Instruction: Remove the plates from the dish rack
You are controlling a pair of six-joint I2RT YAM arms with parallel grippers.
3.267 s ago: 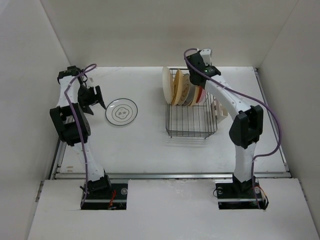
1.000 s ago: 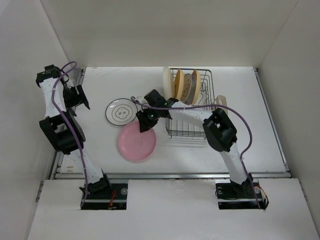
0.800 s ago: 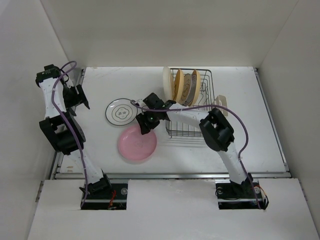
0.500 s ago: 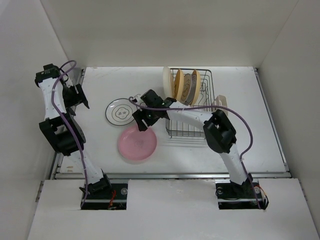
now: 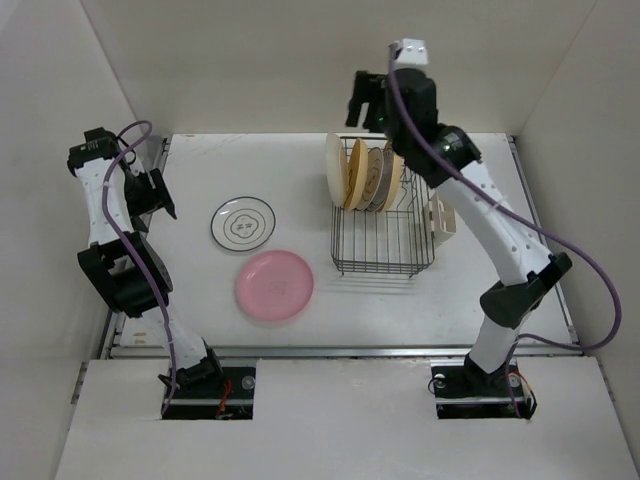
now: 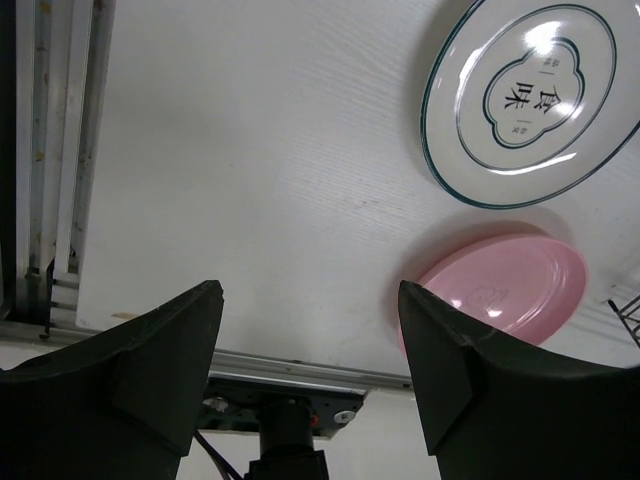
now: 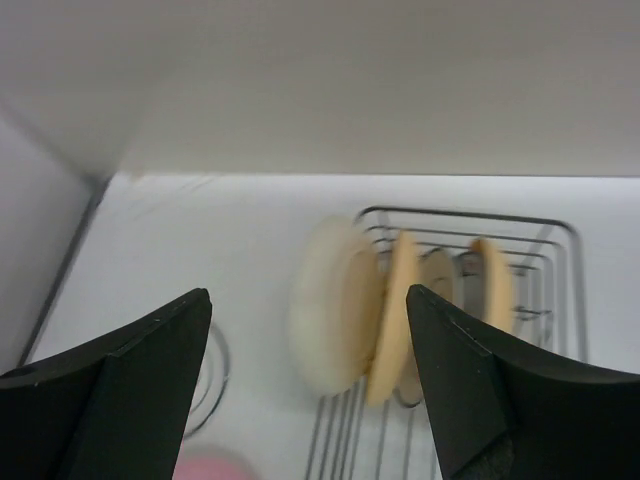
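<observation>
Several plates stand on edge in the dark wire dish rack (image 5: 383,268): a cream plate (image 5: 335,170) at the left end, then a yellow-orange plate (image 5: 355,176) and others (image 5: 391,172). A pink plate (image 5: 274,285) and a white plate with dark rings (image 5: 243,223) lie flat on the table. My right gripper (image 5: 362,108) hangs open and empty, high above the rack's back left corner. In the right wrist view, the cream plate (image 7: 335,305) and yellow-orange plate (image 7: 395,310) show blurred between the open fingers (image 7: 308,300). My left gripper (image 5: 160,200) stands open and empty at the far left.
A cream slotted cup holder (image 5: 441,215) hangs on the rack's right side. White walls close in the table on three sides. The left wrist view shows the ringed plate (image 6: 530,95), the pink plate (image 6: 510,285) and the table's front rail (image 6: 290,365).
My right gripper has let go of the pink plate, now flat on the table, opened wider and swung up and back above the rack. The left arm has hardly moved.
</observation>
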